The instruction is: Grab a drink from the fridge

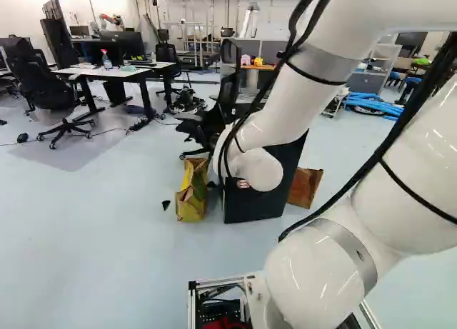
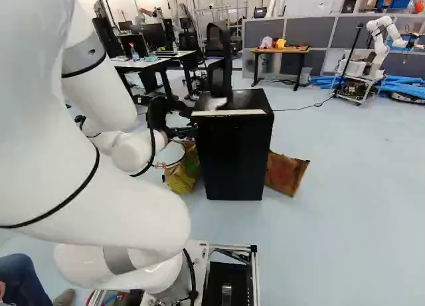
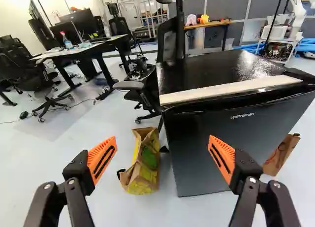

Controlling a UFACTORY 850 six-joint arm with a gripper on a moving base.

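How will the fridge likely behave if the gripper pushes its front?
Probably stiff and fairly heavy: the fridge is a rigid-looking, boxy cabinet. The front looks smooth, so the orange pads might slip. It might tip if pushed high, since it stands taller than wide.

Bright, even light, apparently from overhead, bathed the room and bleached the far wall (image 1: 25, 8) nearly white. Thin streaks of glare lined the glossy white arm (image 1: 310, 279) in the left base view; a speckled reflection whitened the black fridge (image 3: 248, 64) on top, its front dark in both base views.
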